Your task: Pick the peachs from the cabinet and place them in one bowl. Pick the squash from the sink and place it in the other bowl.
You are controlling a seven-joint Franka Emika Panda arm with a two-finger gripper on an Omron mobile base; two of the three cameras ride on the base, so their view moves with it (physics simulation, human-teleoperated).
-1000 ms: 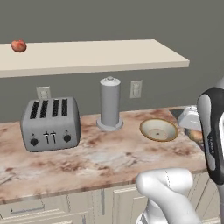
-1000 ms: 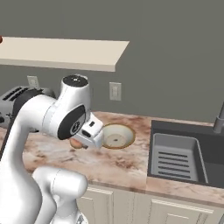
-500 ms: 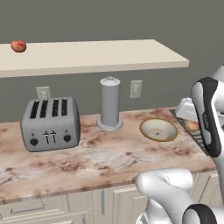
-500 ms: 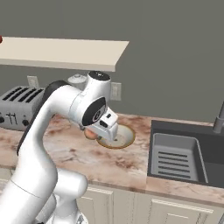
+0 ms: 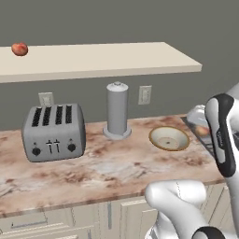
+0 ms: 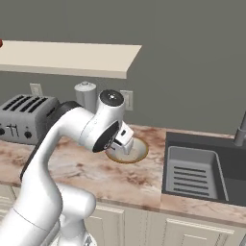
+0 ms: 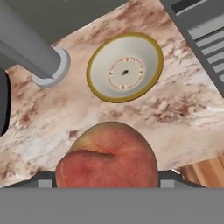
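My gripper [image 6: 124, 142] is shut on a red-orange peach [image 7: 108, 156] and holds it above the marble counter, close beside the bowl [image 7: 125, 67]. That bowl [image 5: 169, 138] is cream inside with a golden-brown rim and holds nothing. The held peach [image 5: 202, 130] peeks out behind my forearm at the right. A second peach [image 5: 19, 48] lies at the far left of the beige cabinet slab [image 5: 102, 58]. The dark sink [image 6: 202, 168] lies right of the bowl. The squash and the other bowl are out of view.
A grey toaster [image 5: 55, 131] stands at the counter's left. A tall grey cylinder [image 5: 117, 111] stands by the wall just left of the bowl. A slotted rack [image 6: 192, 175] lies in the sink, with the faucet [image 6: 240, 130] at its right edge.
My arm has swung to the right with the peach, from the counter left of the bowl to right beside the bowl. The bowl and the shelf peach have not moved.
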